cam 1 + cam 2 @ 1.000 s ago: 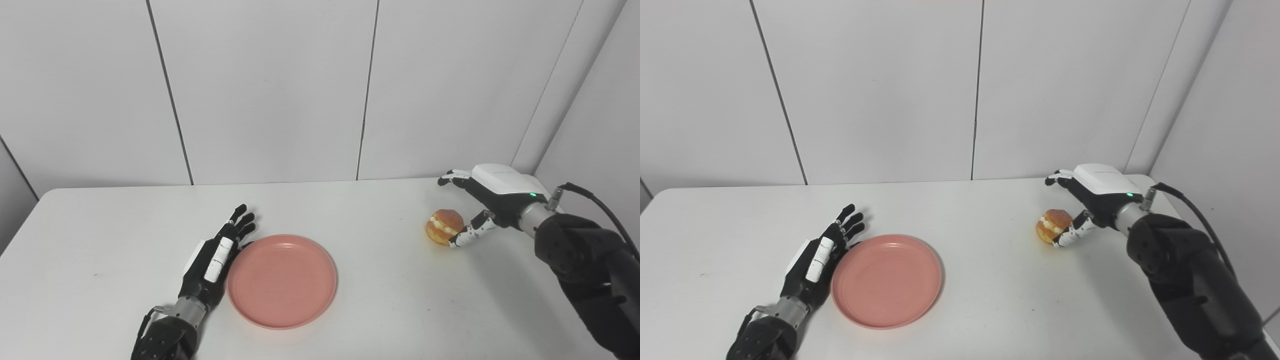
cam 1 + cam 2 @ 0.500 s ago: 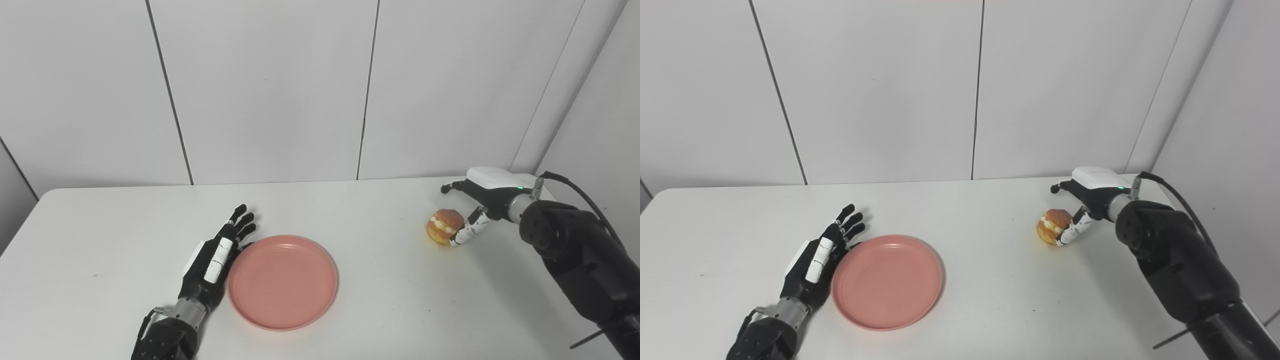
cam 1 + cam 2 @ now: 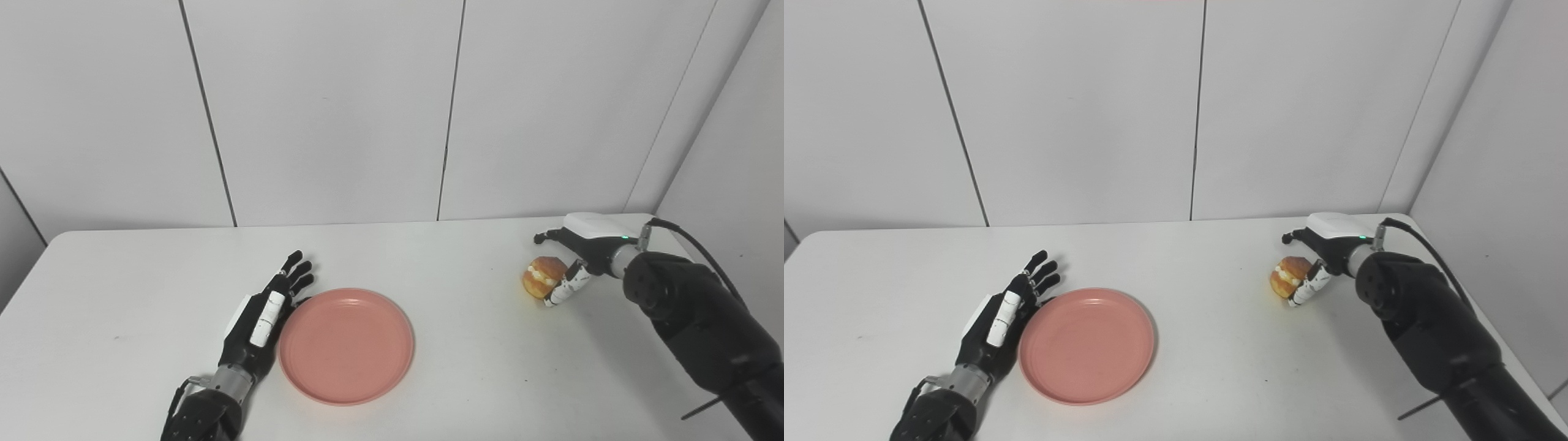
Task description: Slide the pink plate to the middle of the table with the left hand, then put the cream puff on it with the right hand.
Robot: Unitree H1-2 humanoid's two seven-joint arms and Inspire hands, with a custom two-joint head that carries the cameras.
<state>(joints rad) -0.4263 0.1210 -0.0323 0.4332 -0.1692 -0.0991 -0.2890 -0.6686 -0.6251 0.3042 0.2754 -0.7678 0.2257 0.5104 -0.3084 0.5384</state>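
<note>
The pink plate [image 3: 346, 346] lies flat on the white table [image 3: 490, 380], a little left of the middle. My left hand [image 3: 264, 311] rests open and flat on the table against the plate's left rim, fingers pointing away from me. The cream puff [image 3: 541, 275], golden with a cream seam, sits on the table at the far right. My right hand [image 3: 580, 250] is low and cupped around it, open: its fingers [image 3: 544, 236] reach over the far side and the thumb [image 3: 562, 289] lies against the near right side. I cannot see a closed grip.
A black cable [image 3: 698, 251] runs from the right wrist along the table's right edge. White wall panels stand close behind the table's far edge, with a corner at the right.
The right hand has dropped lower and drawn in around the cream puff, its thumb now closer to it. The puff, the plate and the left hand have stayed put.
</note>
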